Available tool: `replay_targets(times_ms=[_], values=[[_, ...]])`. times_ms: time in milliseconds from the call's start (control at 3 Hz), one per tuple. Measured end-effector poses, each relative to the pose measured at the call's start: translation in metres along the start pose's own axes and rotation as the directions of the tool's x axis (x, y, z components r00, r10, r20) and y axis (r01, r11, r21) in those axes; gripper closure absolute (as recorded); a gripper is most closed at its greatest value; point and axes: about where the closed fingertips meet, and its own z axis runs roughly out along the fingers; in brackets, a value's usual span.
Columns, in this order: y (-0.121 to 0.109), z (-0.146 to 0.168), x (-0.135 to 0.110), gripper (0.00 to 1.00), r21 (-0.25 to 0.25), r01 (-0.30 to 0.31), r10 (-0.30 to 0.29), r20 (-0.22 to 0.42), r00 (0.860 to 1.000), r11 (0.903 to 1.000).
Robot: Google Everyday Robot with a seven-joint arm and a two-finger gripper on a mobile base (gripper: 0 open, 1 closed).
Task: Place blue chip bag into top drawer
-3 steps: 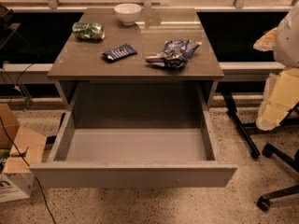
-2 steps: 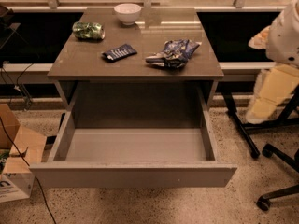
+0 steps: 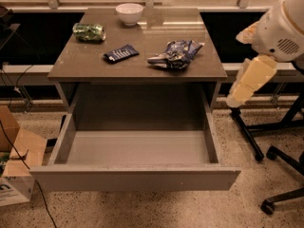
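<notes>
- The tool (image 3: 243, 85) hangs at the right of the scene, beside the right edge of the counter (image 3: 95, 65) and apart from it. We see it only as a pale cream shape below the arm's white housing (image 3: 280, 30), which the frame's right edge cuts off.
- We cannot tell whether the tool is open or closed; it carries nothing that we can see.
- The blue chip bag (image 3: 175, 54) lies crumpled on the right half of the counter, towards the near edge. We see white and yellowish markings on the foil, but we cannot read any brand.
- The top drawer (image 3: 135, 178) stands pulled out below the counter, its grey inside bare. The counter's overhang shades its far end.
- A flat dark-blue packet (image 3: 121, 53) lies just left of the bag, its pale print too small to read.
- A crushed green can (image 3: 89, 32) lies at the far left, with no label that we can make out.
- A white bowl (image 3: 129, 12) stands at the far edge.
- A cardboard box (image 3: 16, 175) on the floor at the near left is cut off, and its dark lettering shows only in part.
</notes>
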Motion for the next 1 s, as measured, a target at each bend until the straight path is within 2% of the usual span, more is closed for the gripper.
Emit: replay_targets(times_ms=[333, 667, 1000], values=[[-0.024, 0.024, -0.009, 0.00, -0.018, -0.010, 0.011, 0.088, 0.996, 0.9998], [-0.053, 0.054, -0.006, 0.00, -0.046, -0.014, 0.020, 0.132, 0.991, 0.9989], [-0.083, 0.088, 0.001, 0.00, -0.095, -0.003, 0.016, 0.133, 0.991, 0.9955]])
